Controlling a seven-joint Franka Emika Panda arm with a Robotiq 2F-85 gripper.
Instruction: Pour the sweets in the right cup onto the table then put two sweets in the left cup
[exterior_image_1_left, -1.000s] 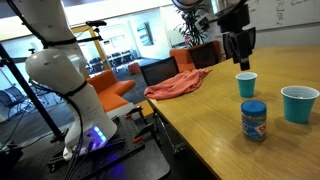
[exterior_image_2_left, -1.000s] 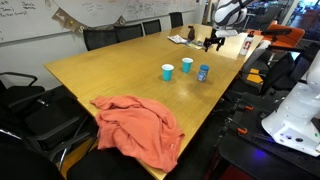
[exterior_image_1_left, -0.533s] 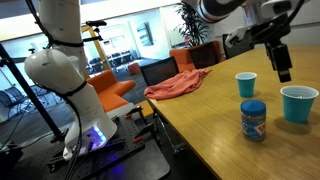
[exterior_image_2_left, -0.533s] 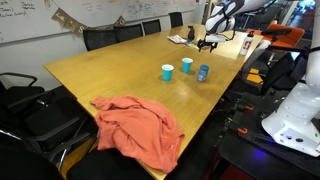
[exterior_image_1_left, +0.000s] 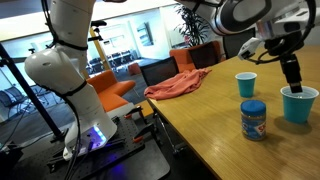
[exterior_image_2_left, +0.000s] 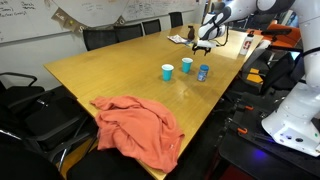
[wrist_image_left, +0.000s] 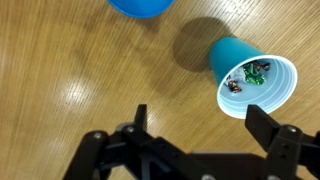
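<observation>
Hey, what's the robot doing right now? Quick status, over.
Gripper open, empty, hovering by wide teal plastic cup. Tiny shiny wrapped sweets inside it, not yet poured. Blue lidded jar stands close beside.

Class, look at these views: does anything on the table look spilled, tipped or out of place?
Nothing is spilled: the blue cup and teal cup stand upright, with the sweets inside the teal one. Only the crumpled orange cloth looks untidy, drooping over the table edge.

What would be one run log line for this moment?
gripper: open, empty | right cup: upright, sweets inside | pour: not yet done
</observation>
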